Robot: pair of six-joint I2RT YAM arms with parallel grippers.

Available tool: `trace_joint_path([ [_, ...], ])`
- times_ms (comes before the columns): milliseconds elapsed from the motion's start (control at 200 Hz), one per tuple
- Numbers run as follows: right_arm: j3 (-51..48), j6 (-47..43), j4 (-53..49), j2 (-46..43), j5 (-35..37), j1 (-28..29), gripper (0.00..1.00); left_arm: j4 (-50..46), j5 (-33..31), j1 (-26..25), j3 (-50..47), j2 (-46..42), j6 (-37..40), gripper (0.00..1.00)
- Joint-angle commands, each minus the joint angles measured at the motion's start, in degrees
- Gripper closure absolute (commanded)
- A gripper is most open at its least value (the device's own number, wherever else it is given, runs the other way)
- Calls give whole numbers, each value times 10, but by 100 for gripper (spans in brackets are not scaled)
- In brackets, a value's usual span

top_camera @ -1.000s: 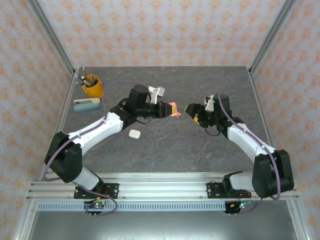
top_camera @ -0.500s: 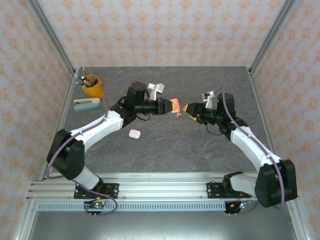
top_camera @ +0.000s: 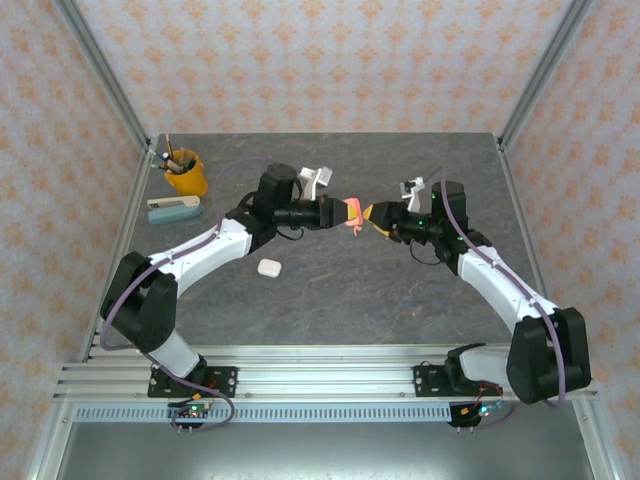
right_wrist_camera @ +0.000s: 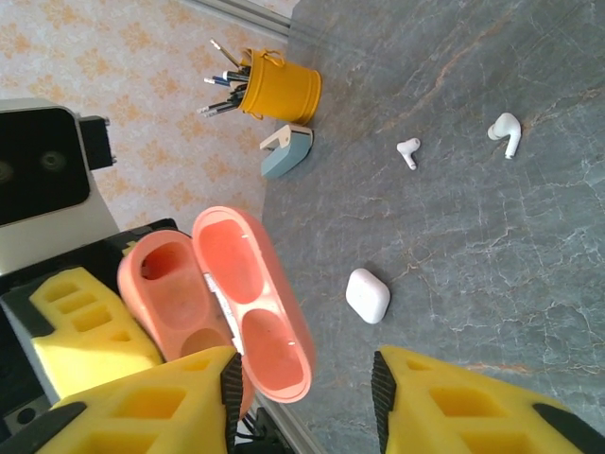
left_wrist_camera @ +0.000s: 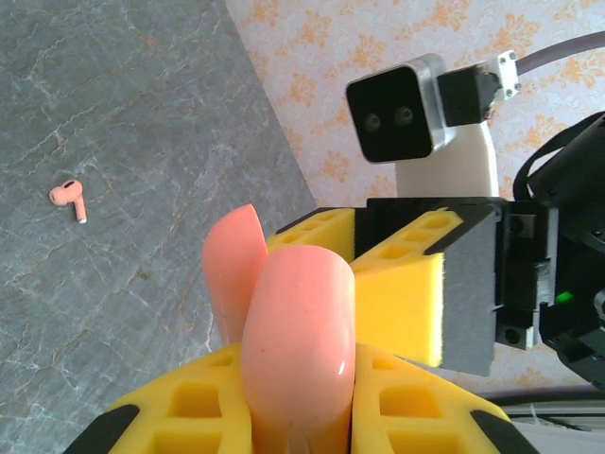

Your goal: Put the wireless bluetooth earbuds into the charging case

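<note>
Two grippers meet above mid-table: left gripper (left_wrist_camera: 301, 416) clamped tight around the pink case (right_wrist_camera: 248, 312), lid flipped up; right gripper (right_wrist_camera: 304, 378), jaws half apart, right at that lid, gripping nothing.

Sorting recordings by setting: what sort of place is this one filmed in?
Probably a lab test booth rather than a real office: aluminium frame posts edge patterned wall panels around a grey tabletop, with a mounting rail along its near edge.
</note>
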Motion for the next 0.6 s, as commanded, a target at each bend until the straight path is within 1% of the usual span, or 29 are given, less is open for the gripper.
trace_joint_path([
  [0,22,-3,29,13,-13,8,58,27,12,4,25,5,-9,100],
  [591,40,7,52,53,-6,16,68,28,15,-1,25,11,-9,100],
])
